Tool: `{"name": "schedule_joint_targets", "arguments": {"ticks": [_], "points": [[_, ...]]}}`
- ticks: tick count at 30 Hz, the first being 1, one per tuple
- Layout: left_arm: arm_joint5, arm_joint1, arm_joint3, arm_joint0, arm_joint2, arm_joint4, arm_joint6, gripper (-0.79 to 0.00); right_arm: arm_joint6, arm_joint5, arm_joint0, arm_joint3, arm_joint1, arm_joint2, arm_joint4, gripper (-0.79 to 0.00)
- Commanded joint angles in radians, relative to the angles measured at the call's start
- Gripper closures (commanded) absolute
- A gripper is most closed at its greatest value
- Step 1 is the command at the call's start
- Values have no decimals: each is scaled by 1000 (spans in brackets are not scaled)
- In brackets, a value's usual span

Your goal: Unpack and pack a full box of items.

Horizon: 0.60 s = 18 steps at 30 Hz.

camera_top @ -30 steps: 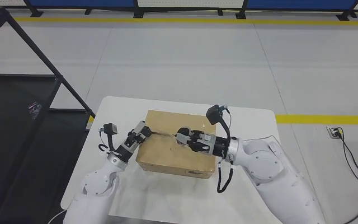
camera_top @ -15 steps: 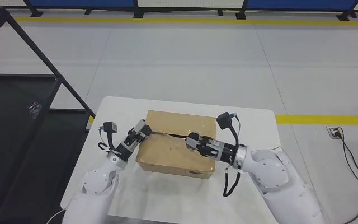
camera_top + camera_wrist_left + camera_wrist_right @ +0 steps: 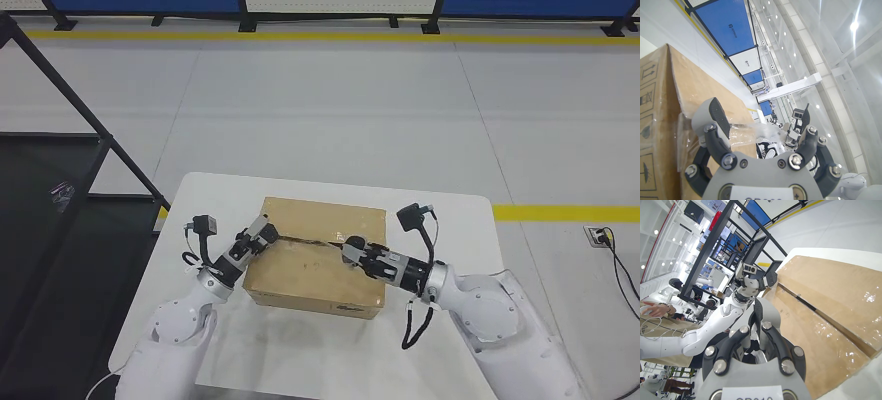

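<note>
A brown cardboard box [image 3: 315, 265] sits on the white table [image 3: 440, 215], with a dark gap along its top seam [image 3: 810, 308]. My left gripper [image 3: 262, 237] is open at the box's left end, one finger [image 3: 719, 117] resting against the taped edge of the box [image 3: 662, 113]. A strip of clear tape [image 3: 761, 130] runs from that edge across the top toward my right gripper [image 3: 350, 246]. The right gripper [image 3: 758, 311] hovers over the seam with its fingers pressed together on the tape's far end. Shiny tape remains lie on the box flaps [image 3: 829, 291].
A black metal frame [image 3: 60, 110] stands left of the table, close to the left arm. Bare table surface [image 3: 300, 340] lies in front of the box and to its right. A yellow floor line [image 3: 560, 212] runs behind the table.
My right gripper has pulled back to the right along the seam, drawing the tape strip with it. The left gripper stays at the box's left end.
</note>
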Motion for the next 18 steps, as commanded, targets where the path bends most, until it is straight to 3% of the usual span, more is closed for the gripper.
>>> {"name": "schedule_joint_targets", "arguments": {"ticks": [1, 18], "points": [[1, 0, -1, -2, 2, 2, -3, -785, -2, 3, -5, 5, 1, 3, 3, 0], [5, -7, 4, -28, 52, 11, -11, -785, -48, 92, -36, 26, 7, 32, -66, 0]]}}
